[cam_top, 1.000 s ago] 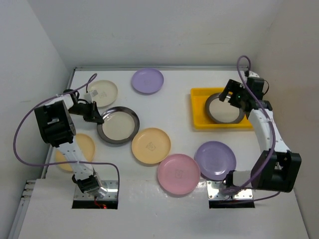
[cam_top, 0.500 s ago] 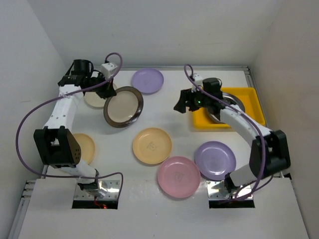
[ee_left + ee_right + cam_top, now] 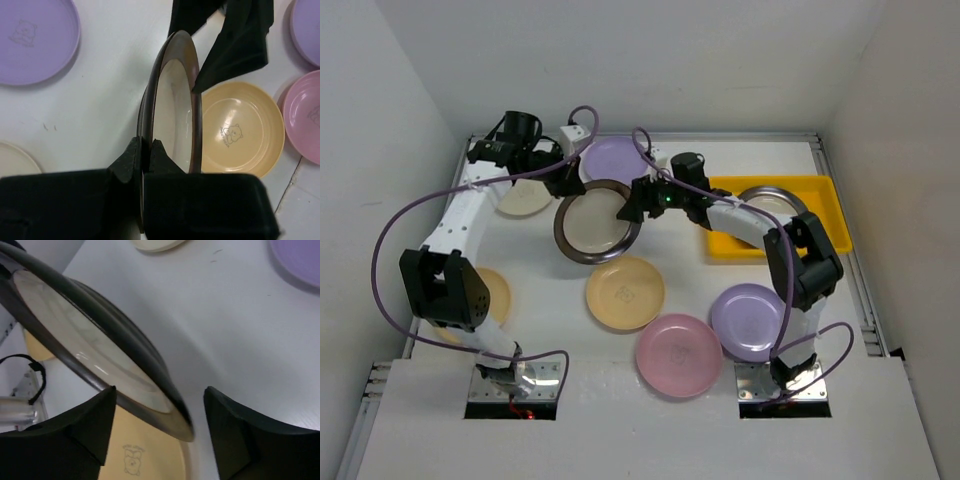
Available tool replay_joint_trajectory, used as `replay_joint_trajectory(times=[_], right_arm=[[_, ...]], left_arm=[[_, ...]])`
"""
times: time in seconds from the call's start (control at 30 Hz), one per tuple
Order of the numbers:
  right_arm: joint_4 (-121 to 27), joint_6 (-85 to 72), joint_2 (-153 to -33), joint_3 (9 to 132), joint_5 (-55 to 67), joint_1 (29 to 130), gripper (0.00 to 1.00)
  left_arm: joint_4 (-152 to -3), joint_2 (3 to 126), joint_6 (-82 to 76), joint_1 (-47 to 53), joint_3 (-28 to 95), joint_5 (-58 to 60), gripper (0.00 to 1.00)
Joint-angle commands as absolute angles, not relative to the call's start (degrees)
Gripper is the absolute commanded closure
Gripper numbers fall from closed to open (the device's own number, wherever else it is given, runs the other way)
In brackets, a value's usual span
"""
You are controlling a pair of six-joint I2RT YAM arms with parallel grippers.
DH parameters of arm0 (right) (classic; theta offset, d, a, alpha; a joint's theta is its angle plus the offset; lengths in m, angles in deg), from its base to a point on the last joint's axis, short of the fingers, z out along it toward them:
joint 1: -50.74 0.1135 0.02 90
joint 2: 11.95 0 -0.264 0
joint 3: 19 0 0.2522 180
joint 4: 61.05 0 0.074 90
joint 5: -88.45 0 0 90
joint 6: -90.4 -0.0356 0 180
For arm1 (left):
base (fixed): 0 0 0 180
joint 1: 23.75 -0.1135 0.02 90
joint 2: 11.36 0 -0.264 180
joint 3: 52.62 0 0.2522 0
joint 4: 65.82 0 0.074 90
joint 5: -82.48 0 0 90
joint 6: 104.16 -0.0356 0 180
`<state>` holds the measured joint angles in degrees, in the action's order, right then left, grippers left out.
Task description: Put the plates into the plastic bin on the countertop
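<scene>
Plate (image 3: 175, 110) in left gripper (image 3: 143, 152)

Place: a robotics lab test cell, not a home kitchen.
Enclosure: plain white walls (image 3: 620, 60) box in a bare white countertop (image 3: 700, 160).
Rig: two robot arms (image 3: 460, 222) bolted to metal base plates (image 3: 535, 378).
Props: coloured plastic plates (image 3: 625, 293), yellow bin (image 3: 832, 220).

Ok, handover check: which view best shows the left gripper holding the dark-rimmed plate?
Left wrist: nearest, the left gripper pinches the dark-rimmed plate by its rim. Top external shows it small; right wrist, most of the plate.
</scene>
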<state>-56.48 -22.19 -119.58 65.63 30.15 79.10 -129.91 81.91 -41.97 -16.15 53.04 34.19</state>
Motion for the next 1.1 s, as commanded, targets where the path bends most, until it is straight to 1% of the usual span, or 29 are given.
replay_joint_trajectory(times=[0.0, 0.03, 0.13, 0.17, 0.23, 0.27, 0.33, 0.37, 0.43, 0.57, 0.6, 0.63, 0.67, 0.7, 0.73, 0.77, 0.83, 0.9, 1.07], right_arm=[[-65.3, -25.78, -121.01, 66.75, 33.77, 80.18, 0.33], [-66.18, -27.62, -121.11, 66.4, 34.39, 80.27, 0.51], [-71.98, -32.2, -119.27, 63.41, 33.26, 80.09, 0.82], [-74.08, -32.73, -118.83, 61.4, 32.73, 80.18, 0.98], [-75.06, -34.31, -115.93, 59.46, 29.92, 79.65, 1.0], [-75.59, -34.93, -115.23, 58.32, 27.91, 79.04, 1.0], [-75.59, -37.81, -111.38, 56.82, 26.66, 77.55, 1.0], [-74.98, -38.62, -110.31, 56.29, 25.53, 76.07, 1.0], [-73.05, -41.87, -104.61, 53.57, 24.47, 71.94, 1.0], [-66.29, -44.43, -93.46, 48.56, 21.22, 62.53, 1.0], [-60.1, -44.43, -91.94, 46.9, 20.77, 58.25, 1.0], [-58.03, -43.82, -88.27, 46.36, 19.73, 54.12, 1.0], [-56.27, -43.99, -87.11, 45.05, 18.24, 52.08, 1.0], [-51.64, -43.99, -86.4, 43.73, 17.26, 47.01, 1.0], [-50.47, -44.86, -84.48, 43.2, 16.12, 42.43, 1.0], [-48.45, -44.96, -84.55, 42.41, 15.94, 40.74, 1.0], [-44.68, -44.96, -85.24, 42.66, 15.76, 33.54, 1.0], [-42.03, -44.35, -88.13, 43.45, 16.46, 29.76, 1.0], [-35.61, -43.29, -94.21, 48.72, 18.4, 26.57, 1.0]], left_arm=[[-126.08, 81.09, -41.14, -15.75, 57.03, 41.17, 1.0], [-126.08, 81.1, -40.53, -15.75, 57.03, 41.17, 1.0], [-126.08, 81.71, -40.52, -15.75, 57.03, 40.48, 1.0], [-126.08, 81.71, -39.22, -15.75, 57.03, 39.51, 1.0], [-124.68, 81.71, -37.98, -15.75, 57.03, 37.67, 1.0], [-124.67, 81.71, -37.45, -15.75, 57.64, 35.83, 0.88], [-124.67, 81.71, -37.45, -16.28, 58.17, 34.67, 0.54], [-124.67, 81.71, -36.84, -16.28, 58.18, 34.67, 0.28], [-124.06, 81.71, -35.43, -16.89, 58.7, 30.38, 0.0], [-121.16, 81.71, -29.29, -19.79, 59.23, 18.69, 0.0], [-120.55, 81.71, -27.97, -20.67, 59.23, 16.32, 0.0], [-120.54, 81.71, -27.96, -22.41, 58.53, 15.78, 0.0], [-120.54, 81.1, -27.96, -23.13, 57.92, 15.77, 0.0], [-120.54, 81.1, -27.96, -23.83, 56.35, 15.77, 0.0], [-120.54, 80.49, -27.96, -24.97, 55.46, 15.77, 0.0], [-120.02, 80.48, -27.96, -24.98, 54.58, 16.29, 0.0], [-120.02, 79.96, -27.43, -25.77, 52.74, 16.91, 0.0], [-120.02, 79.96, -27.43, -25.77, 52.2, 16.91, 0.0], [-120.02, 79.43, -28.04, -26.3, 50.97, 16.91, 0.0]])
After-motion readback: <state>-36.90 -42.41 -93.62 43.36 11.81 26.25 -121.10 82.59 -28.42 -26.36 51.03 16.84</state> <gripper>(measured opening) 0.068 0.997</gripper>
